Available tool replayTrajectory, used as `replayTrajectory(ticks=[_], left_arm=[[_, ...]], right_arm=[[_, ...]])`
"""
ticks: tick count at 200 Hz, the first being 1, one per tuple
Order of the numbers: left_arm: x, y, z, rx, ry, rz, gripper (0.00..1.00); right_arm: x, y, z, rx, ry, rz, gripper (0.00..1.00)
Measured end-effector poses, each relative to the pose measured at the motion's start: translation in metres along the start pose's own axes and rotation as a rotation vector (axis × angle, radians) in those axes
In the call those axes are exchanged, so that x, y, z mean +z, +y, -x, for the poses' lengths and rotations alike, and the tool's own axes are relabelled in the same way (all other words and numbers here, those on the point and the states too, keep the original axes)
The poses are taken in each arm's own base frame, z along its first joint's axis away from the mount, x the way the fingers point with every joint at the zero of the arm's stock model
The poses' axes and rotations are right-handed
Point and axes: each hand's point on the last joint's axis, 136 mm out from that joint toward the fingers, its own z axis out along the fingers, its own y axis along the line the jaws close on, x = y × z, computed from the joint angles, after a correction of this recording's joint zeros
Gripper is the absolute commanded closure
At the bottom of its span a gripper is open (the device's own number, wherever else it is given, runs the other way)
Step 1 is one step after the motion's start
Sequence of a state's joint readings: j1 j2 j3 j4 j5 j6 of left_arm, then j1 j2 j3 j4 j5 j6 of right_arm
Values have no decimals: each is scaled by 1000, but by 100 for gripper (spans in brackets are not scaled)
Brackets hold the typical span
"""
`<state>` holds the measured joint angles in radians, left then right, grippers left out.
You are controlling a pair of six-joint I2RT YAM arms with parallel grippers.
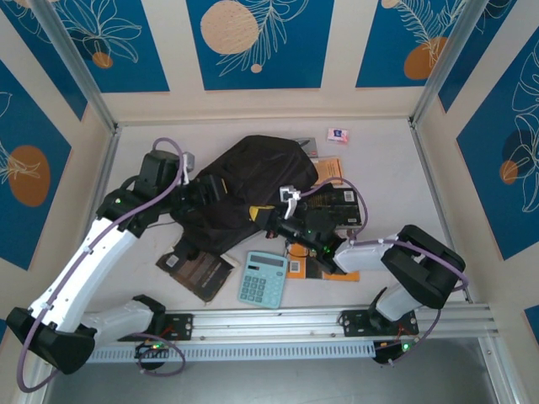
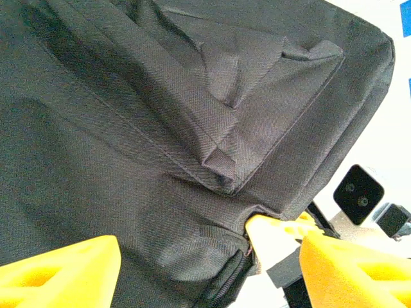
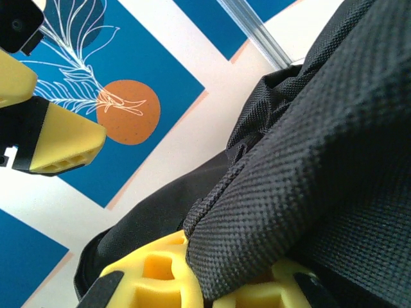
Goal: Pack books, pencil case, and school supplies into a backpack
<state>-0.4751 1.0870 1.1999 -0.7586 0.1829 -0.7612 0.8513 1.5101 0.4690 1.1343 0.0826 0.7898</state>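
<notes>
Right fingers (image 3: 151, 273) are clamped on a fold of backpack (image 1: 253, 181) fabric. Left fingers (image 2: 58, 273) are spread open against its side, gripping nothing. The backpack lies mid-worktop (image 1: 379, 160). Teal calculator (image 1: 262, 279), dark brown book (image 1: 198, 271), orange books (image 1: 300, 268), black book (image 1: 341, 206) and eraser (image 1: 338, 135) lie outside it, so packing looks barely begun.

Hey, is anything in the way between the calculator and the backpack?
Nothing visible lies between them: the calculator sits just off the backpack's near edge. The right gripper, shut on its fabric, is over that side and could crowd the path.
</notes>
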Motion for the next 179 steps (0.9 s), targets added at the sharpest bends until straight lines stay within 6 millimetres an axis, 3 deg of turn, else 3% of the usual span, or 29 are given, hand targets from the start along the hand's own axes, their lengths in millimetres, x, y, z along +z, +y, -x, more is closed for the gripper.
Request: replayTrajectory(ticks=[58, 108, 179], left_arm=[[65, 11, -35, -243, 160, -35, 39], [70, 4, -30, -316, 145, -64, 40], [81, 26, -58, -422, 209, -26, 38]], right_arm=[[3, -6, -7, 27, -3, -31, 100], [3, -8, -8, 39, -8, -44, 100], [4, -11, -12, 43, 3, -60, 100]])
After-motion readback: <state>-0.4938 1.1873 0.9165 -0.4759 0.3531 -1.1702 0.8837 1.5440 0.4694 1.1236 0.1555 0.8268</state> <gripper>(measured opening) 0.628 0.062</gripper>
